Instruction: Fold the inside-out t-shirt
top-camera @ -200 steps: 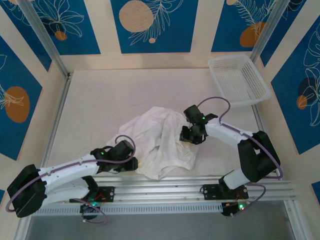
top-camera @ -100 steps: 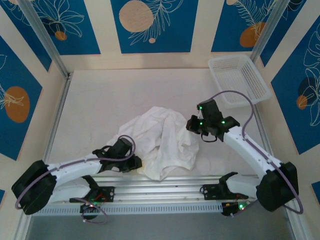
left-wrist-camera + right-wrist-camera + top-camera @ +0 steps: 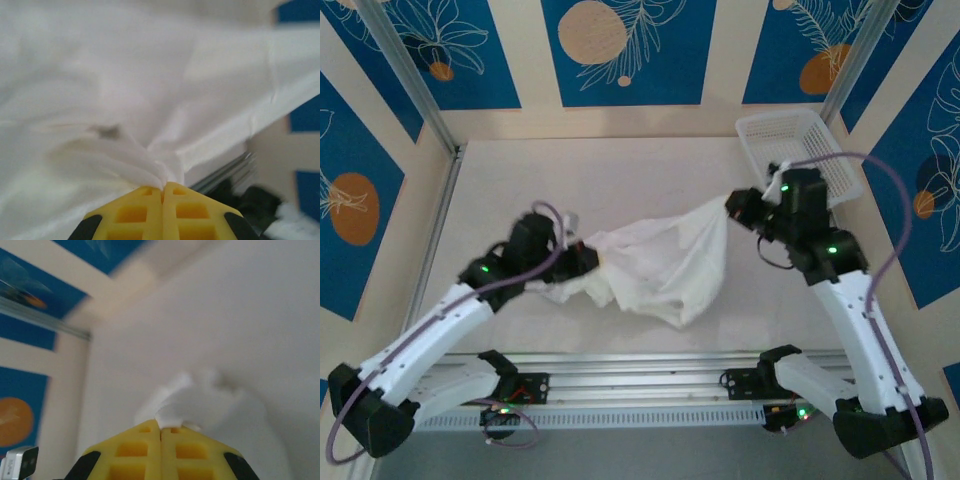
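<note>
The inside-out t-shirt (image 3: pixel 665 262) is a white bunch of thin cloth hanging stretched between my two grippers above the middle of the table. My left gripper (image 3: pixel 592 256) is shut on its left end; in the left wrist view the yellow jaws (image 3: pixel 163 188) meet on a gathered fold of the t-shirt (image 3: pixel 150 100). My right gripper (image 3: pixel 732 208) is shut on the upper right corner. The right wrist view shows its yellow jaws (image 3: pixel 161 426) pinching a small tuft of the t-shirt (image 3: pixel 200 400). The cloth's lowest part sags towards the table's front.
A white plastic mesh basket (image 3: pixel 798 158) stands at the back right corner, just behind my right arm. Aluminium rails (image 3: pixel 650 375) run along the table's near edge. Blue patterned walls close in the back and both sides.
Both grippers have risen and drawn apart with the cloth, lifting the t-shirt off the table and stretching it. The left gripper has shut on its end.
</note>
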`<state>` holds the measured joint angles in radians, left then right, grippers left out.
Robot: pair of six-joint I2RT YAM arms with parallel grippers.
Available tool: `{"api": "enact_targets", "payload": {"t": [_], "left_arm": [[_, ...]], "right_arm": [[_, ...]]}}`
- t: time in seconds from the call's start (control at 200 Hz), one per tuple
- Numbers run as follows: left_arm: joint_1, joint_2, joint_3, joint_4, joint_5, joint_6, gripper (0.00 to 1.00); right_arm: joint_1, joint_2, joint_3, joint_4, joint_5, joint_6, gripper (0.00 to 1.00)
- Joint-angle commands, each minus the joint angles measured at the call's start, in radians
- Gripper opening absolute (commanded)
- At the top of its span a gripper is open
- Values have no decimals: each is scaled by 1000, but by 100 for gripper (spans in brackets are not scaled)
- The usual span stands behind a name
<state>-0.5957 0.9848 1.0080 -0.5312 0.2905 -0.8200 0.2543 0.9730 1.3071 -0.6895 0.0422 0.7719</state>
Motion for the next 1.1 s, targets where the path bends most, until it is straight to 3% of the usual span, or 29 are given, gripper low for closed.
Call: {"api": "enact_targets", "payload": {"t": [0.0,0.17,0.38,0.48,0.6,0.73,0.825,0.91,0.96,1.02,1.095], "left_arm": [[64,35,311,-266,-69,205,0],[93,152,716,-430,-102,320,0],[107,126,728,-397,-151,324,0],[112,144,632,-365,-144,311,0],[121,194,434,-258,-143,288,0],[131,296,208,-50,-121,260,0],[130,363,88,123,-101,244,0],[137,410,64,153,-129,272,26],[140,417,74,118,-153,311,35],[146,400,77,60,-204,356,40],[174,361,48,-7,-266,358,41]], "right_arm": [[-45,8,220,-25,26,-84,0],[-98,67,529,-146,131,-123,0],[-111,53,599,-222,224,-175,0],[-127,65,477,-264,229,-127,0],[-189,77,181,-225,143,-39,0],[-290,105,-167,-85,12,17,0],[-342,143,-309,-22,5,-15,0],[-385,180,-361,-16,-34,-60,0],[-409,191,-371,-20,-81,-83,0],[-420,185,-374,-24,-112,-109,0],[-421,162,-376,-23,-129,-131,0]]}}
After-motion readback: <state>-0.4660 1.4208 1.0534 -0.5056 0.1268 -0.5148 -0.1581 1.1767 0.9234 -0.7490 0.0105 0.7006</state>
